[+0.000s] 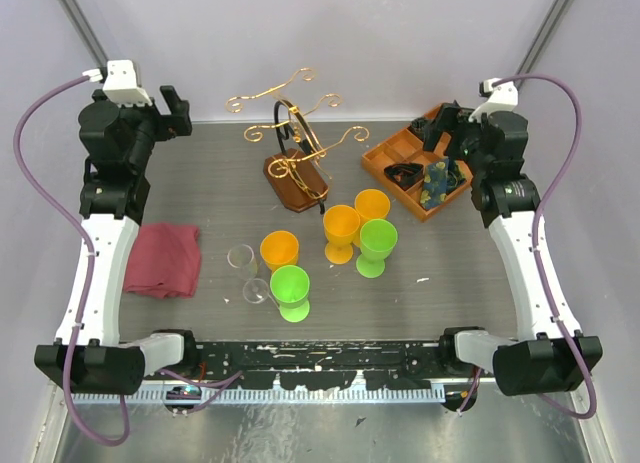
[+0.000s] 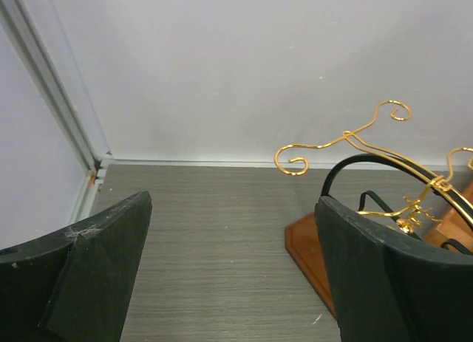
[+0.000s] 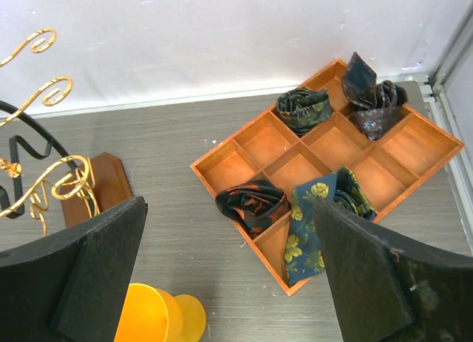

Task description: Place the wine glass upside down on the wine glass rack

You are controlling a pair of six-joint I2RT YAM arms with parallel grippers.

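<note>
Left gripper (image 2: 233, 202): jaws fully spread, nothing held. Right gripper (image 3: 229, 205): the same, empty, over the orange compartment tray (image 3: 222, 165). A clear wine glass (image 1: 241, 258) sits at front centre, with a second clear glass (image 1: 257, 292) touching or just beside a green goblet (image 1: 291, 292). The wine glass rack (image 1: 296, 183) is behind them.

Judgement: reach not yet started. Use the left arm. Grip the stem low, clear of the goblets, so the foot can slide onto a wire arm once inverted.

We find open bench (image 1: 210, 183) between the red cloth (image 1: 163, 258) and the wine glass rack (image 1: 298, 181). Orange and green goblets (image 1: 341, 226) crowd the middle, and the orange compartment tray (image 1: 375, 166) fills the far right corner.
</note>
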